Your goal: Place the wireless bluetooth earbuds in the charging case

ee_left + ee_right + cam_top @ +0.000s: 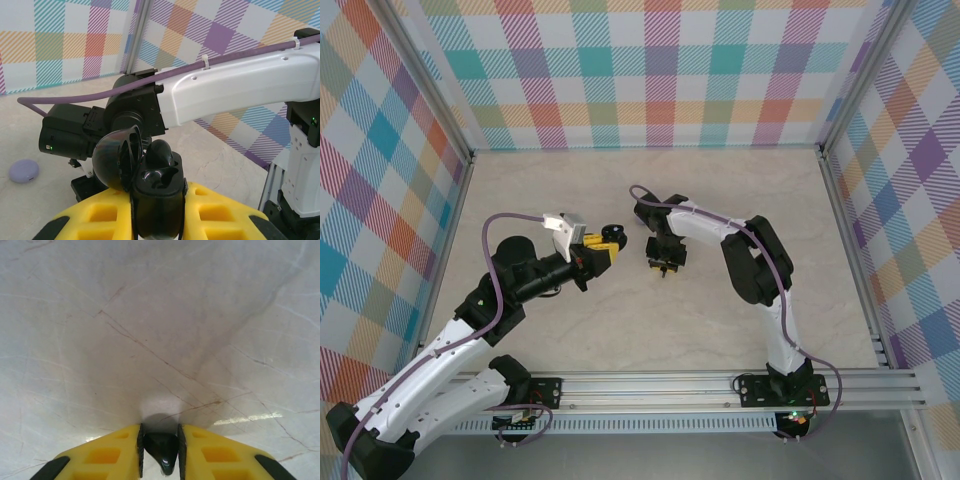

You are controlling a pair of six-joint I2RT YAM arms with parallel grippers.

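Right wrist view: my right gripper [160, 441] pinches a black earbud [161, 454], half hidden. Left wrist view: my left gripper [157, 207] clamps the open charging case [156, 181], base cut off.

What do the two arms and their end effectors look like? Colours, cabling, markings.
The left arm and right arm match: white shell links between black joint housings. A purple cable runs along each, held by a white zip tie. Small green LEDs glow on the black housings. The left end effector and right end effector have yellow fingers with rectangular moulded pockets.
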